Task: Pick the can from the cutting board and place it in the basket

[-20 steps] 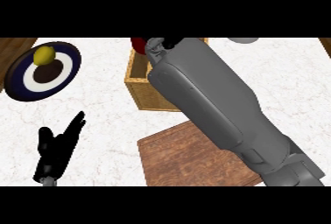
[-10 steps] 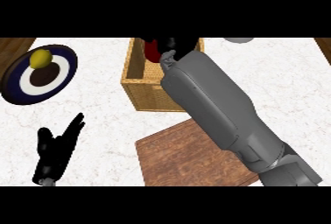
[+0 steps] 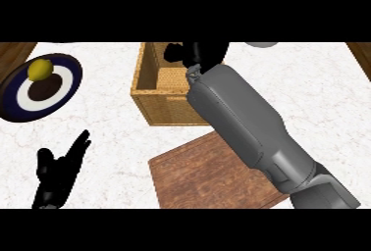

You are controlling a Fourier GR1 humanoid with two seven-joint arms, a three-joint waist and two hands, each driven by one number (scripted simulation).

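Around me rn: plate [image 3: 20,105] w/ a lemon [image 3: 39,69] on its far rim, off to the left on the counter [image 3: 109,142]. Basket [image 3: 172,105] sits top centre, and the board [image 3: 210,179] is just in front of it, nearer me. Some grey rounded thing [image 3: 261,44] is cut off at the top edge, can't tell what it is.

My right forearm [image 3: 239,117] runs diagonally over the board's far right corner and the basket's right side and blocks only the right part of the inside. My right hand [image 3: 197,53] is above the basket's opening, but it's just a dark blob, so idk if it's clenched or let go. Can't see the can at all; it's not on the board part that shows.

Vs half a sec ago: there was a bit of red by that hand, now it's gone. The arm has shifted right and back toward me too.

Left hand [image 3: 59,171] is resting bottom left, fingers straight and released, holding nothing.
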